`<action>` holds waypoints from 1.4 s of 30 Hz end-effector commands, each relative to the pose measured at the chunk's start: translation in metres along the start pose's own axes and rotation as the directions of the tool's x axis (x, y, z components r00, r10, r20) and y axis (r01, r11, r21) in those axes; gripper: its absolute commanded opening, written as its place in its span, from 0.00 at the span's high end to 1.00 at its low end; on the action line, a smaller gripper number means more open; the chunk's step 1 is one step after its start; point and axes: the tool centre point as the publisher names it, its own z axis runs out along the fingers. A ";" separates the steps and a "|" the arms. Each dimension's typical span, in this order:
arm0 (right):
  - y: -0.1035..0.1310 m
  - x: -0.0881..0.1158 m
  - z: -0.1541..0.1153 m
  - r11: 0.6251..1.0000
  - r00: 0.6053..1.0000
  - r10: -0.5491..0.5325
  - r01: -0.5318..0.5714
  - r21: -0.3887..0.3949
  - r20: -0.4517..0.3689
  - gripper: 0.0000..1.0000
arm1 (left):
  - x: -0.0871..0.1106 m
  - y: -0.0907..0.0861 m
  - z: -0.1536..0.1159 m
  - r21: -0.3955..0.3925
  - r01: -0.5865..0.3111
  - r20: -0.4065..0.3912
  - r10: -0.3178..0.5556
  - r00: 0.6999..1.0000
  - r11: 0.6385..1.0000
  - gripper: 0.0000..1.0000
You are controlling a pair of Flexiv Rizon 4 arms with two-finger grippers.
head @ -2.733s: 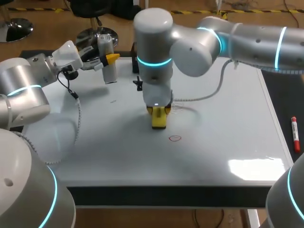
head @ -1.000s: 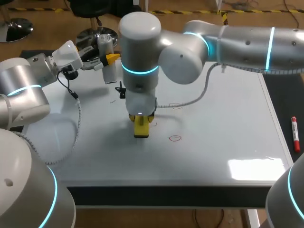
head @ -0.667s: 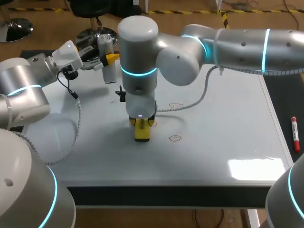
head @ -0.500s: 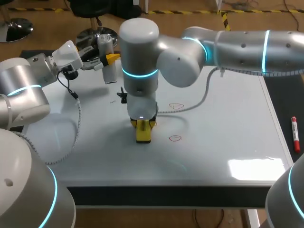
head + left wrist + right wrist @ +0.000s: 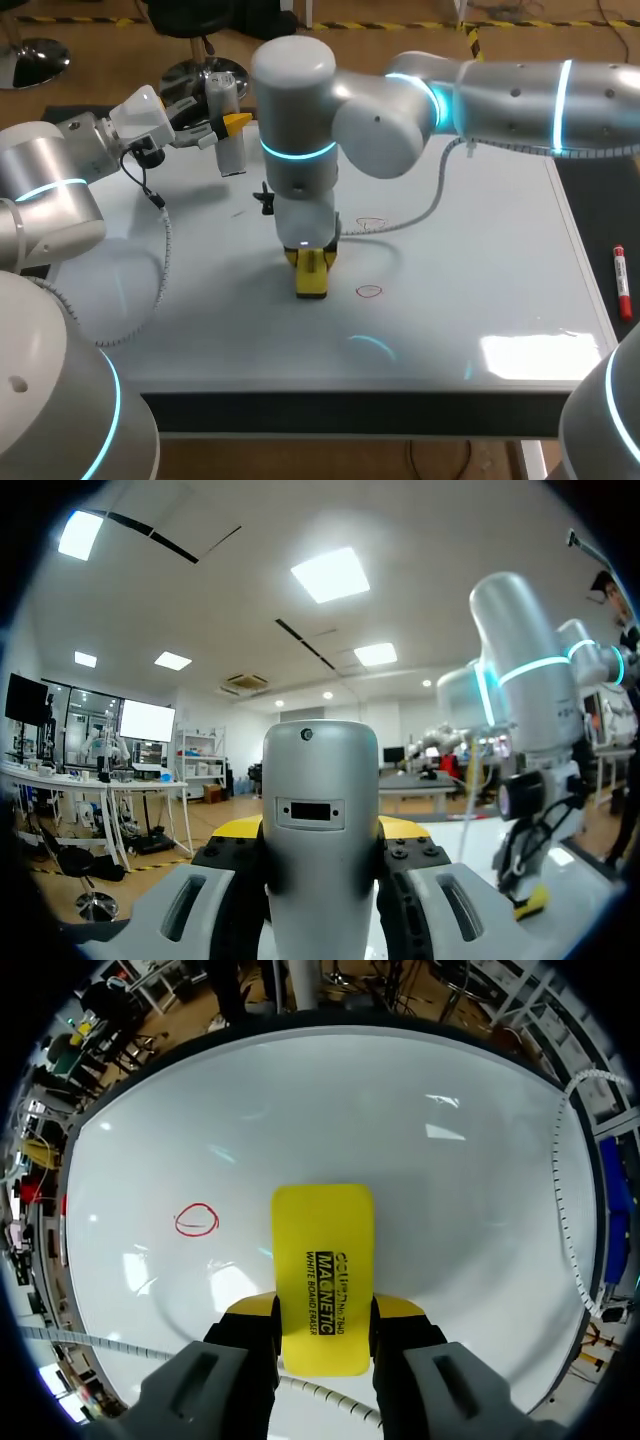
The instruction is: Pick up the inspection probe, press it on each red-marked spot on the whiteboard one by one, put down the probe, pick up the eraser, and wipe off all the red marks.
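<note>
My right gripper (image 5: 322, 1312) clamped the flat yellow plastic eraser (image 5: 322, 1245) against the glossy white whiteboard (image 5: 470, 270), beside a red drawn circle (image 5: 197, 1220), ready for wiping. My left gripper (image 5: 226, 124) gripped the grey cylindrical probe (image 5: 229, 148) aside, I think to leave room.

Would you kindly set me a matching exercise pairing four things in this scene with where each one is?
Things:
1. eraser
2. inspection probe
3. red circle
4. red marker

Places:
A. drawn on the whiteboard, beside the eraser
B. held in the left end effector
C. lying past the whiteboard's right edge
D. held in the right end effector

Pairs: 1-D, 2-B, 3-A, 4-C
</note>
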 end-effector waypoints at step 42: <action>-0.091 0.035 -0.075 0.999 0.999 -0.030 0.030 0.037 0.009 1.00 | 0.000 0.000 0.000 0.003 -0.001 0.001 0.001 1.000 1.000 1.00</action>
